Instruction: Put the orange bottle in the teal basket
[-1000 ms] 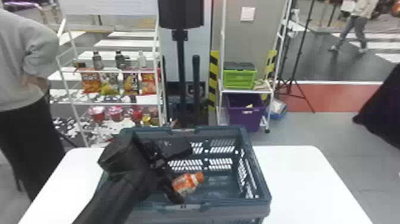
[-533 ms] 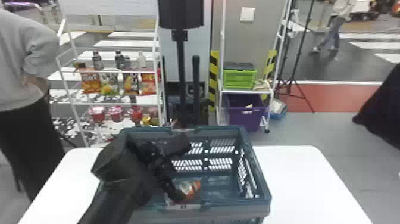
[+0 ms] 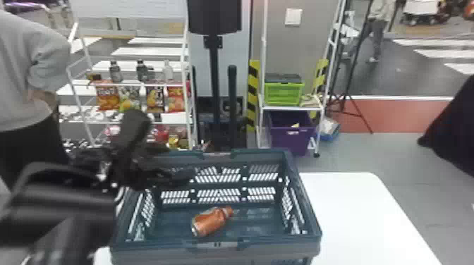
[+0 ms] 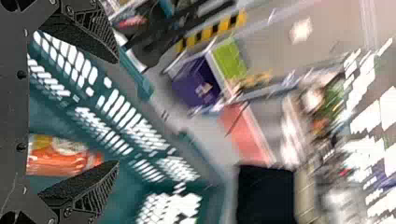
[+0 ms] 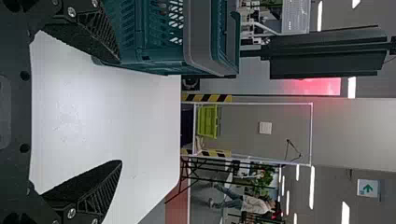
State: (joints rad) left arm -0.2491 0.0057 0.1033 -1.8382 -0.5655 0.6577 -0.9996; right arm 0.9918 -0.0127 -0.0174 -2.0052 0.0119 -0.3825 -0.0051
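Observation:
The orange bottle [image 3: 211,221] lies on its side on the floor of the teal basket [image 3: 307,211], nearer the front wall. My left gripper [image 3: 158,155] is above the basket's back left corner, away from the bottle. In the left wrist view, the left gripper [image 4: 118,112] is open with nothing held, and the bottle [image 4: 60,156] shows inside the basket [image 4: 121,196] beyond its fingers. The right gripper [image 5: 122,112] stands open over the white table, beside the basket [image 5: 159,60].
The basket stands on a white table [image 3: 352,218]. Behind are a white snack shelf [image 3: 141,84] at left, a black stand [image 3: 215,70], and a rack with a green crate [image 3: 283,93] and a purple bin [image 3: 291,134].
The left gripper has risen out of the basket and moved left, leaving the bottle lying inside. Earlier, the gripper was low in the basket, right at the bottle.

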